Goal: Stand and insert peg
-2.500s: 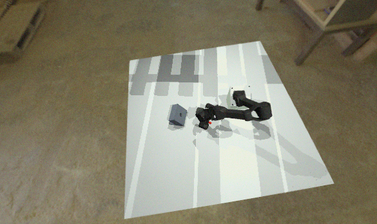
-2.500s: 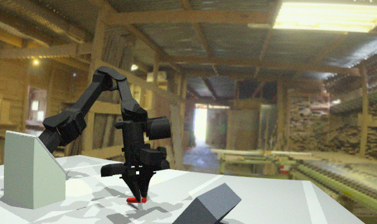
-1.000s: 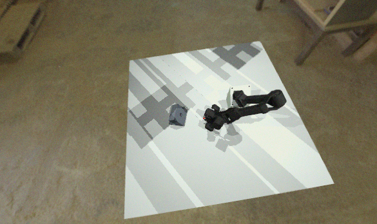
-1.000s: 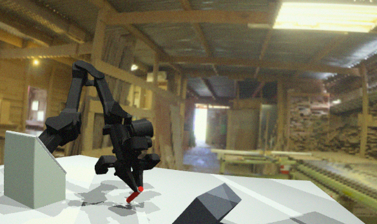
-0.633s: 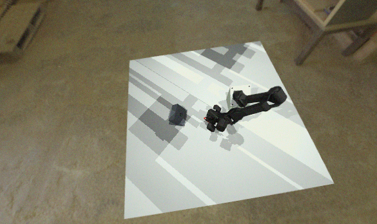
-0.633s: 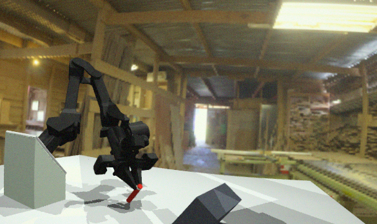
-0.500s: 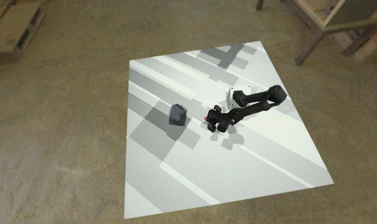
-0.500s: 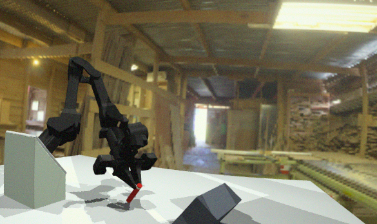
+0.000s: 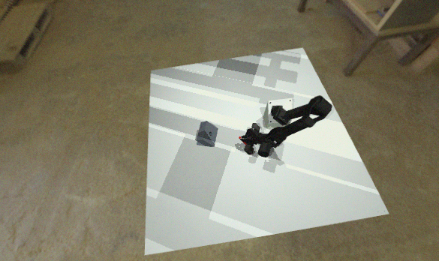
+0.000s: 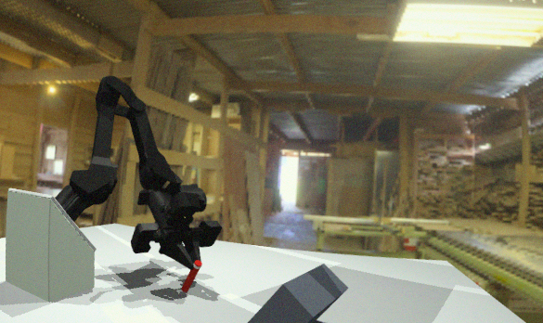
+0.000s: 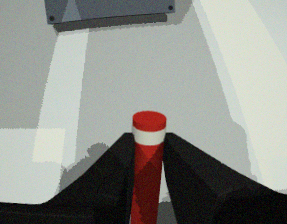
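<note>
The red peg [image 9: 240,137] [image 10: 190,278] [image 11: 147,170] is held steeply tilted, its white-banded end up and its plain end down, close to the table [image 10: 383,288]. Whether the plain end touches the table cannot be told. My gripper [image 10: 195,266] [image 11: 147,142] is shut on the peg just below the white band, with one black finger on each side. The dark blue-grey sloped panel [image 9: 202,139] [image 10: 292,297] [image 11: 111,9] stands in front of the gripper. Its hole [image 9: 211,133] shows in the top view; in the wrist view only the panel's lower edge shows.
A pale block-like housing [image 9: 273,106] [image 10: 28,241] stands beside the arm's base, behind the gripper as seen from the panel. Patchy shadows lie across the table. The arm bends high above the table between its base and the gripper.
</note>
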`<state>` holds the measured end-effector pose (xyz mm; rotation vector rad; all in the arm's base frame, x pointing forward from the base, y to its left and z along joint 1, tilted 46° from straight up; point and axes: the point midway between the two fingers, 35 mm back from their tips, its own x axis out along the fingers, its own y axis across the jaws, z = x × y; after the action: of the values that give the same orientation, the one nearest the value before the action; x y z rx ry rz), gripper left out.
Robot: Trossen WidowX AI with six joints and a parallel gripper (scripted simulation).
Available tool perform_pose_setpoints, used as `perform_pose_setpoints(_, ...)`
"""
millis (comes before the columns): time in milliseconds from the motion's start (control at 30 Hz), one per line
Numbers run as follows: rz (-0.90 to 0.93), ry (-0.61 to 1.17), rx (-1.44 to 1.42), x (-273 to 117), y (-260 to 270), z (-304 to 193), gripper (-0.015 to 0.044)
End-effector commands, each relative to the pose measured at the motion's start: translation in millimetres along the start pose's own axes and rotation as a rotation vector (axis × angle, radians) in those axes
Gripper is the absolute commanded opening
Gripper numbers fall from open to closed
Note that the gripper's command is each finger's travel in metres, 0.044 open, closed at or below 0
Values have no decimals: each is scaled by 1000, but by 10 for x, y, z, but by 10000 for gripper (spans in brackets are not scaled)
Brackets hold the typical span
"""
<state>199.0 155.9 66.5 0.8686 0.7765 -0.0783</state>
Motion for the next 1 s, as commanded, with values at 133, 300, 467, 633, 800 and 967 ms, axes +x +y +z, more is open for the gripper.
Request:
perform_pose_setpoints(133,-2,-75,2,-50,-9,-29,49)
perform_pose_setpoints(300,-3,-119,2,-78,-11,-48,49)
perform_pose_setpoints(467,-3,-162,2,-105,-12,-68,49)
perform_pose_setpoints(633,-3,-205,3,-131,-14,-89,49)
perform_pose_setpoints(800,-4,-248,3,-156,-15,-111,49)
perform_pose_setpoints(967,-4,-291,3,-181,-17,-134,49)
